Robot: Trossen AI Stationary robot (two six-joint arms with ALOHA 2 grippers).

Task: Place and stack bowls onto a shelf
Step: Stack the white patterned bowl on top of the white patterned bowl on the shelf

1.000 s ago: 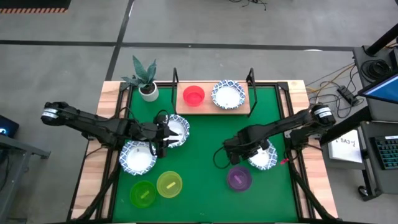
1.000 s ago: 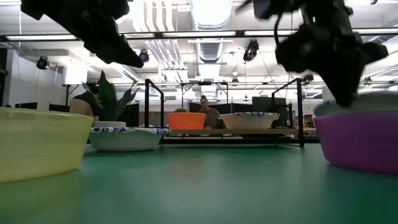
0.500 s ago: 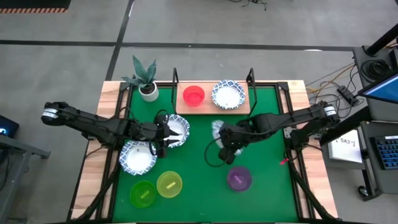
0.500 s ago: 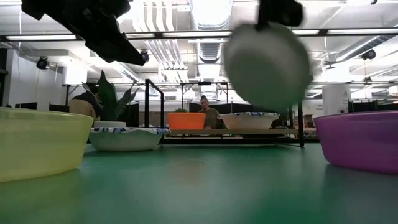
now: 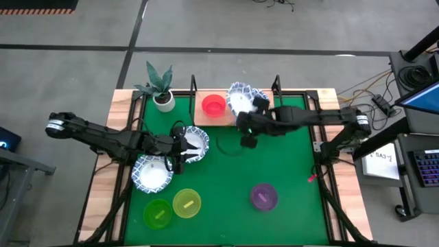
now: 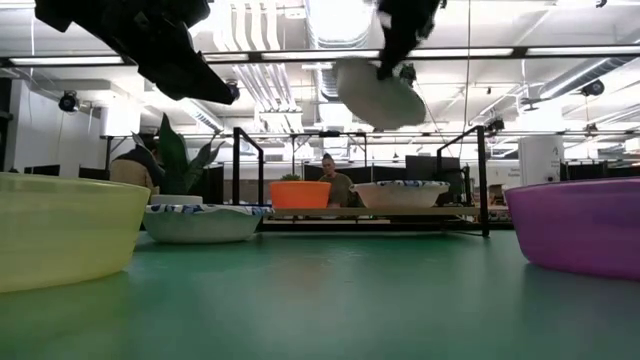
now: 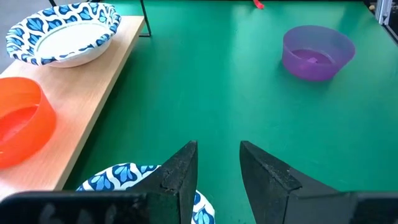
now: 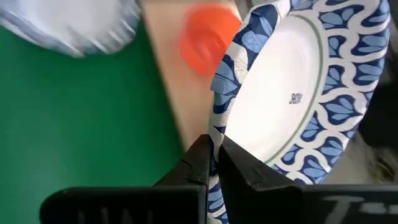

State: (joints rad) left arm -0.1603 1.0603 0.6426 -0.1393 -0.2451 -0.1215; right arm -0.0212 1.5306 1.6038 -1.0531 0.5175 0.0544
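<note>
My right gripper is shut on a white bowl with a blue patterned rim, held in the air over the right part of the light-wood shelf. It also shows high up in the low view. A red bowl stands on the shelf's left part. A second blue-rimmed bowl stands on the shelf, mostly hidden from above by the held one. My left gripper is open and hovers above another blue-rimmed bowl that rests on the table. My right gripper pinches the bowl's patterned rim between its two fingers, one finger on the bowl's inside and one on its outside. The bowl is lifted clear and hangs tilted below the fingers, its underside turned toward the table's near edge.
A fourth blue-rimmed bowl sits at near left, beside lime green and yellow bowls. A purple bowl sits at near right. A potted plant stands at far left, and black uprights stand at the shelf's ends.
My right gripper has lifted the blue-rimmed bowl off the table beside the purple bowl. It has carried the bowl up, toward the left and then toward the far edge, to above the shelf. The bowl has tipped from level to tilted.
</note>
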